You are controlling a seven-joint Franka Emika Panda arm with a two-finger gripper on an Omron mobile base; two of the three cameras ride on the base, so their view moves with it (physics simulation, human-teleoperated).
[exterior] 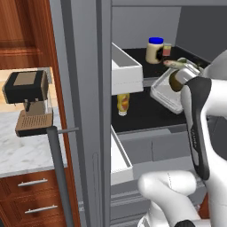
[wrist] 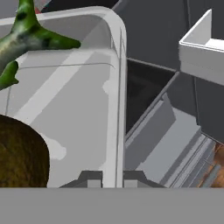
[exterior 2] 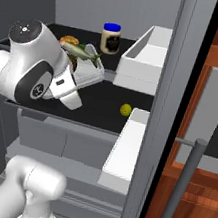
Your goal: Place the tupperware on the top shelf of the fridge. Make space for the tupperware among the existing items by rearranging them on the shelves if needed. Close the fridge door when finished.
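Between the gripper's [wrist: 112, 177] closed fingertips, the rim of the tupperware [wrist: 83, 109] is being pinched, so the container is hanging off the hand rather than resting on anything. Seen from the hand view, the tray's long side is running straight ahead of the gripper, with the green fish [wrist: 26, 37] at its far end and the brown lump [wrist: 19, 153] close beside the fingers. Ahead of the gripper and slightly beyond the tray, the top shelf [exterior 2: 125, 45] is carrying the white jar with blue lid [exterior 2: 111, 38] and an orange-red jar [exterior: 166, 49]. Below the gripper, the lower shelf [exterior 2: 100, 112] is holding the yellow fruit [exterior 2: 125, 109] and the squeeze bottle [exterior: 123, 104]. My reading is that the tray is tilting and needs levelling, then pushing forward onto the open patch beside the jar.
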